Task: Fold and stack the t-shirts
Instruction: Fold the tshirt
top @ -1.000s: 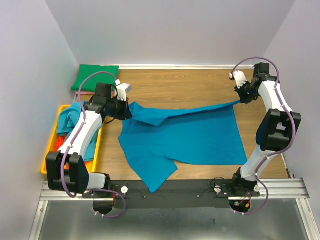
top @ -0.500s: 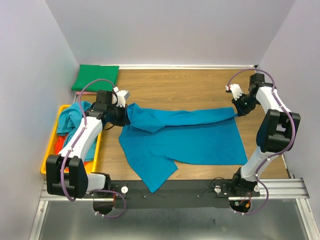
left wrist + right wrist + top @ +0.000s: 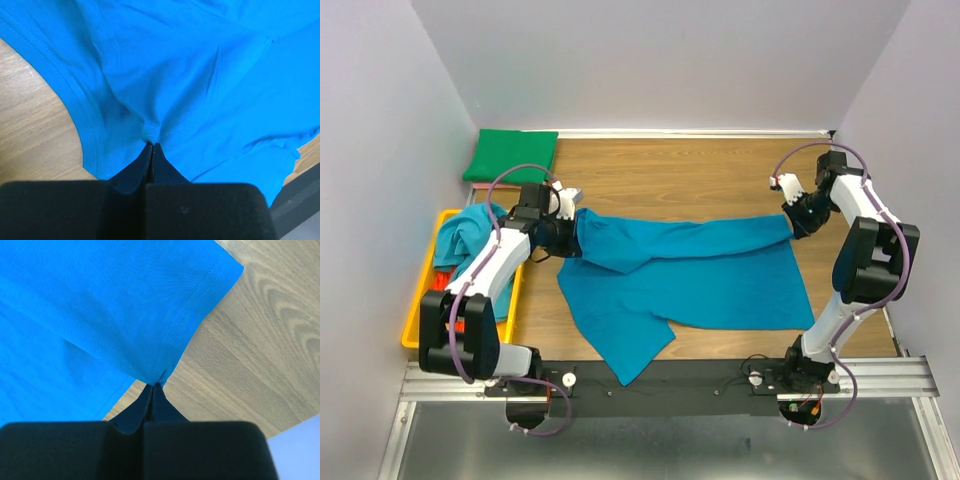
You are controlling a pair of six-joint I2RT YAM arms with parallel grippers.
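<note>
A teal-blue t-shirt (image 3: 690, 280) lies spread on the wooden table, its far edge folded toward the near side. My left gripper (image 3: 572, 232) is shut on the shirt's left end; in the left wrist view the gripper (image 3: 152, 145) pinches a hemmed bit of the t-shirt (image 3: 165, 75). My right gripper (image 3: 790, 224) is shut on the right end; the right wrist view shows the gripper (image 3: 156, 385) holding the hem corner of the t-shirt (image 3: 100, 305). A green folded t-shirt (image 3: 510, 154) sits at the far left corner. More teal t-shirts (image 3: 460, 235) lie in the tray, with orange-red cloth (image 3: 442, 286) under them.
The yellow tray (image 3: 430, 275) stands at the left edge of the table beside the left arm. Grey walls close in on the left, right and far sides. A black rail (image 3: 700, 378) runs along the near edge, overlapped by the shirt's hanging sleeve.
Both grippers have come toward the near side and lower with the shirt's far edge, laying it over the shirt's body. The taut raised edge is now slack on the cloth.
</note>
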